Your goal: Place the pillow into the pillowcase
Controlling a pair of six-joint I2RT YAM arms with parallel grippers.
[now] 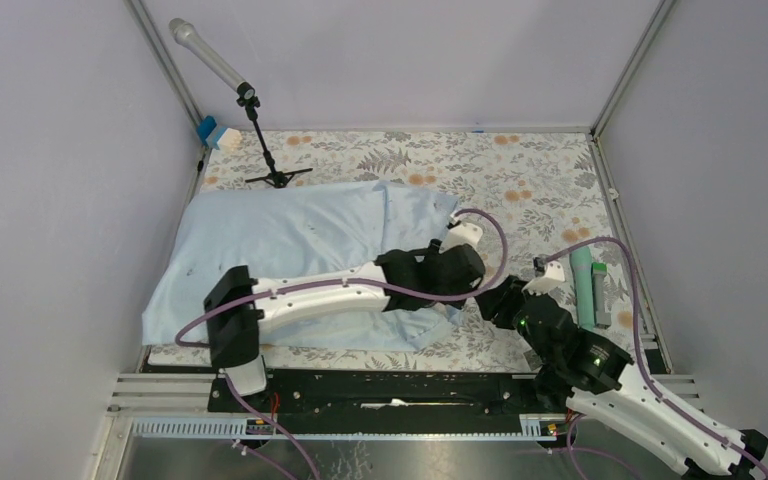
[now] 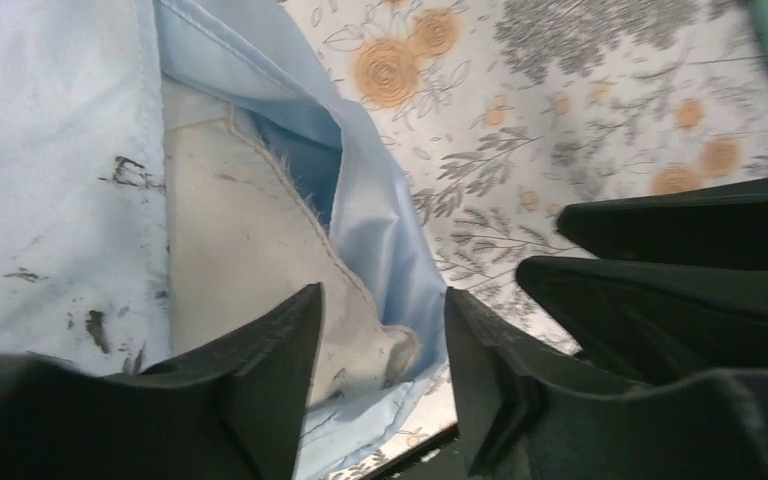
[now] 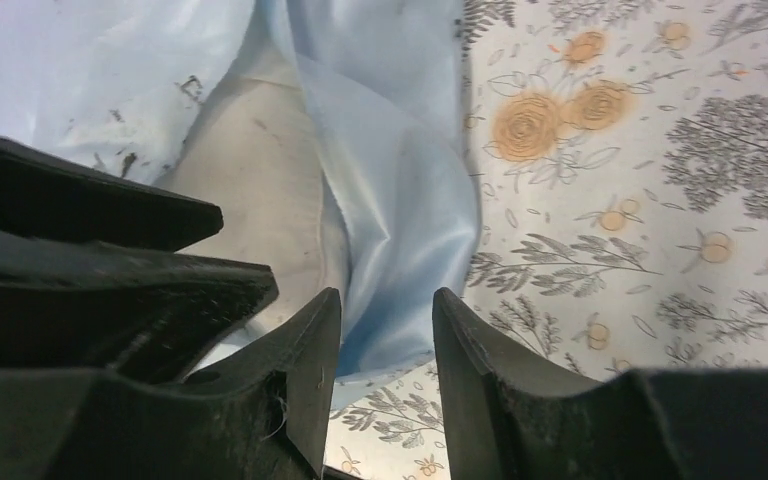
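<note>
The light-blue pillowcase (image 1: 290, 240) lies wrinkled on the left half of the table. In the top view it hides the pillow. In the left wrist view the cream pillow (image 2: 230, 250) shows inside the open mouth of the pillowcase (image 2: 50, 150), its corner near the hem. My left gripper (image 2: 380, 300) is open over that corner; it sits at the case's right end in the top view (image 1: 465, 268). My right gripper (image 3: 385, 300) is open just before the pillowcase hem (image 3: 400, 190), with the pillow (image 3: 260, 170) to its left. It is close beside the left gripper in the top view (image 1: 500, 298).
The grey floral tablecloth (image 1: 520, 170) covers the table. A microphone on a small stand (image 1: 260, 130) is at the back left, beside a blue and white object (image 1: 218, 133). A green oblong object (image 1: 582, 280) lies at the right edge. Walls close in on three sides.
</note>
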